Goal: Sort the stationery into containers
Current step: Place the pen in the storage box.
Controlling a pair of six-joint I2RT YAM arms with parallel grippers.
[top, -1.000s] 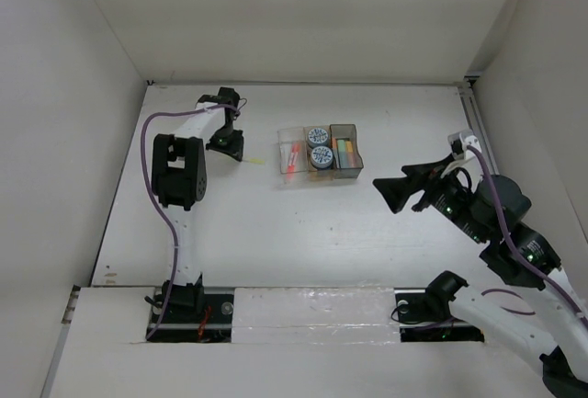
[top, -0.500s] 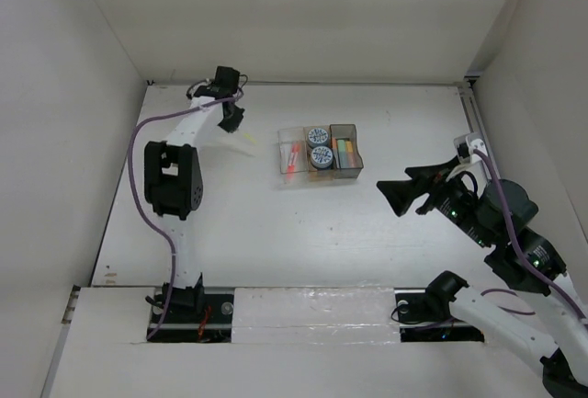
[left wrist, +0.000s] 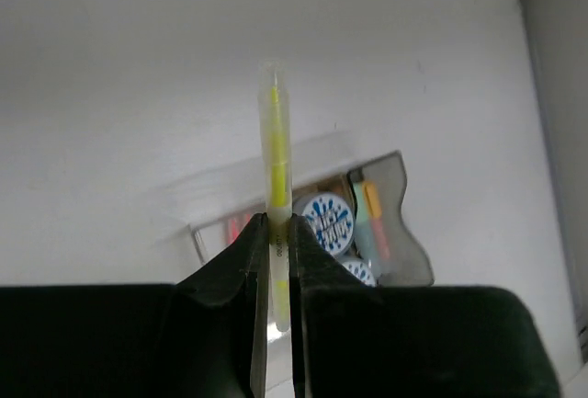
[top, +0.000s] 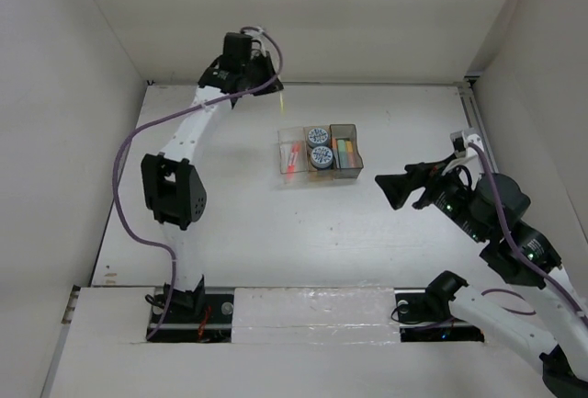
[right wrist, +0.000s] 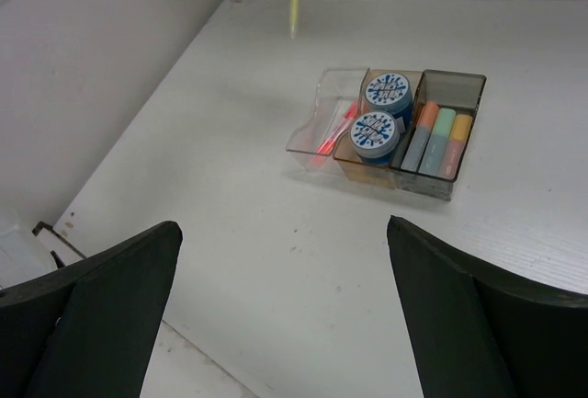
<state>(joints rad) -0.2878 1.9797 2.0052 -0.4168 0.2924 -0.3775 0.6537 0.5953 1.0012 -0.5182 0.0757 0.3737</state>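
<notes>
1. From overhead, I saw the left arm reaching up toward the far-left corner of the counter, its links nearly straight. The left gripper was clamped on a yellow-green pen, which was off the surface near the far edge and well apart from the bins.
2. In the same view the right arm was folded over the counter's right side. The right gripper pointed left at the bins, jaws spread wide with nothing between them.
3. The three joined bins sat mid-counter, nearer the far edge. The clear bin held red pens, the amber bin held two blue-white rolls, and the grey bin held the markers.
4. On the left wrist camera, both fingers pinched the pen's lower part. Its shaft stuck straight out past the tips, and the bins lay below and beyond it.
5. On the right wrist camera, the two fingers framed the picture far apart and empty. The bins sat ahead on the counter, and the pen hung from the left gripper near the far edge.
</notes>
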